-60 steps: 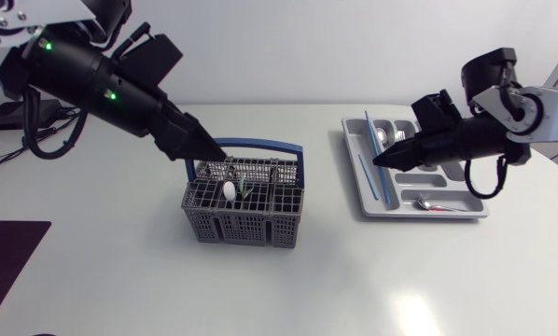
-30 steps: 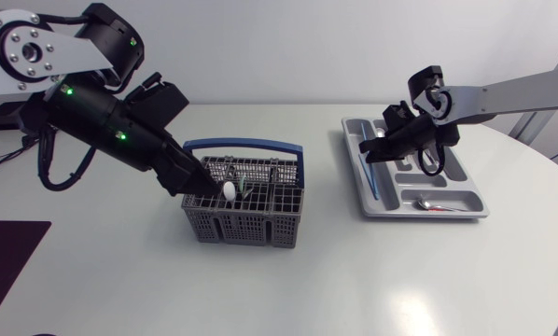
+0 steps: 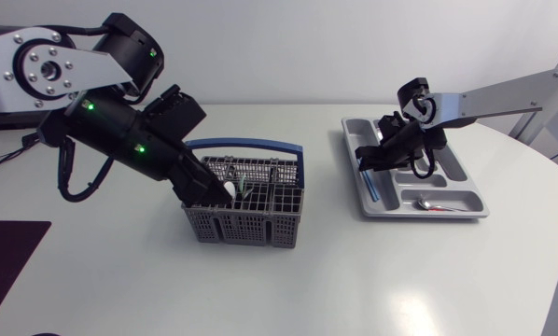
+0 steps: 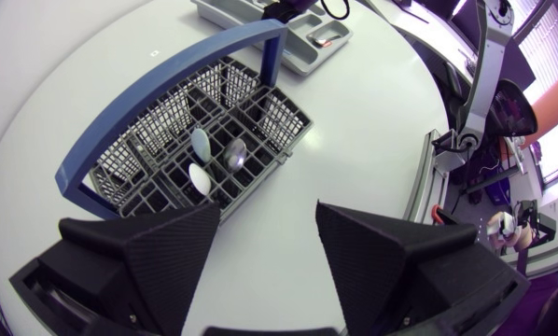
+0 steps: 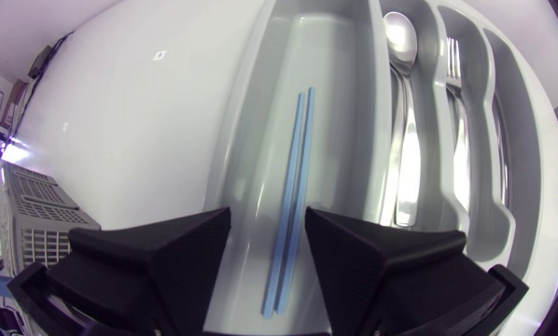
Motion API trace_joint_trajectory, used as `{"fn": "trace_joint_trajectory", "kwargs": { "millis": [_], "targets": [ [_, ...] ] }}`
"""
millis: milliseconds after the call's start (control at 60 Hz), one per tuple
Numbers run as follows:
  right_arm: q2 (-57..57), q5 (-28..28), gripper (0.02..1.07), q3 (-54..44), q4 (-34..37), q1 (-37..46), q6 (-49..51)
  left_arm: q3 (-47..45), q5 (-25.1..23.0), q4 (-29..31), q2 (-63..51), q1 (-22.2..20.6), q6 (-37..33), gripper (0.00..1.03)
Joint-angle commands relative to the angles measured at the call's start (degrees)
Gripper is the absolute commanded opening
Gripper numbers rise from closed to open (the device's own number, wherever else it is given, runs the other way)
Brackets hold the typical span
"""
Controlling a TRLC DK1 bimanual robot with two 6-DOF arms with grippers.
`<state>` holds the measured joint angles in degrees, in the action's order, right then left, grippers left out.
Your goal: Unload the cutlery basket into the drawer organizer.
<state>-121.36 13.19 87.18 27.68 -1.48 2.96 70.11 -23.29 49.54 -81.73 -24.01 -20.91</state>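
Jaws: left wide at basket [image 4: 270,117]; right narrowly parted over blue chopsticks [image 5: 293,187].

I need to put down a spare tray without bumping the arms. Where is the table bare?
The table is bare between the basket and the organizer, and across the whole near side in front of both. It is crowded over the basket, where the left gripper hangs, and over the chopsticks in the organizer, under the right gripper.
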Motion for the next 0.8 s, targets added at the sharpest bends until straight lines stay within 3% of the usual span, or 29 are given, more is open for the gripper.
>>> {"fn": "trace_joint_trajectory", "kwargs": {
  "millis": [0,367,617,783],
  "targets": [
    [3.41,-0.53,0.96,-2.63,0.18,0.60,-0.94,-1.55,1.58,-1.11,-0.62,-0.69,1.83,0.75],
    [18.62,-0.45,0.96,-15.63,-2.46,-0.81,-0.32,-5.15,10.10,-11.04,-3.34,-2.09,6.23,0.67],
    [24.86,-0.01,0.96,-20.99,-2.90,-0.81,0.11,-5.95,12.39,-15.35,-5.28,-2.27,7.63,0.55],
    [27.14,0.52,0.96,-23.19,-3.16,-0.55,0.38,-6.56,14.24,-17.02,-6.68,-2.80,7.99,0.55]
  ]
}}
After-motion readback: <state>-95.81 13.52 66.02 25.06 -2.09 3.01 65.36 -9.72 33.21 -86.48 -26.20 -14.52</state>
